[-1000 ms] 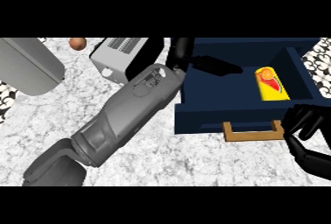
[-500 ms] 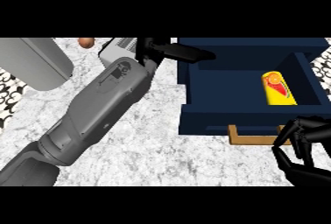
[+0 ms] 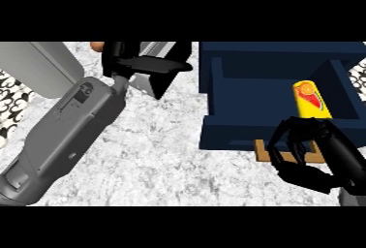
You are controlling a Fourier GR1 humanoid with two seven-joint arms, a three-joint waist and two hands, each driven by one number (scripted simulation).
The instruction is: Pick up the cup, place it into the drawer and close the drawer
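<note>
The yellow cup (image 3: 312, 99) with a red and orange mark lies on its side inside the open navy drawer (image 3: 243, 77), near its right wall. My right hand (image 3: 314, 152) is at the lower right with its fingers curled. Its knuckles are at the drawer's front panel and its fingertips reach down over the tan handle (image 3: 266, 154), part of which it hides. My left hand (image 3: 139, 63) sits at the top, left of the drawer, with its fingers spread and holding nothing. Its grey forearm (image 3: 68, 126) runs down to the lower left.
A silver boxy appliance (image 3: 154, 51) stands under my left hand. A large grey object (image 3: 36, 68) fills the top left, and a small brown thing (image 3: 97, 46) lies between them. Black-and-white patterned strips (image 3: 13, 99) border the marbled counter (image 3: 164, 160).
My left hand has drawn away from the drawer's left wall to the left. My right hand has moved up and left to the drawer's front and handle. The cup has stayed in the drawer.
</note>
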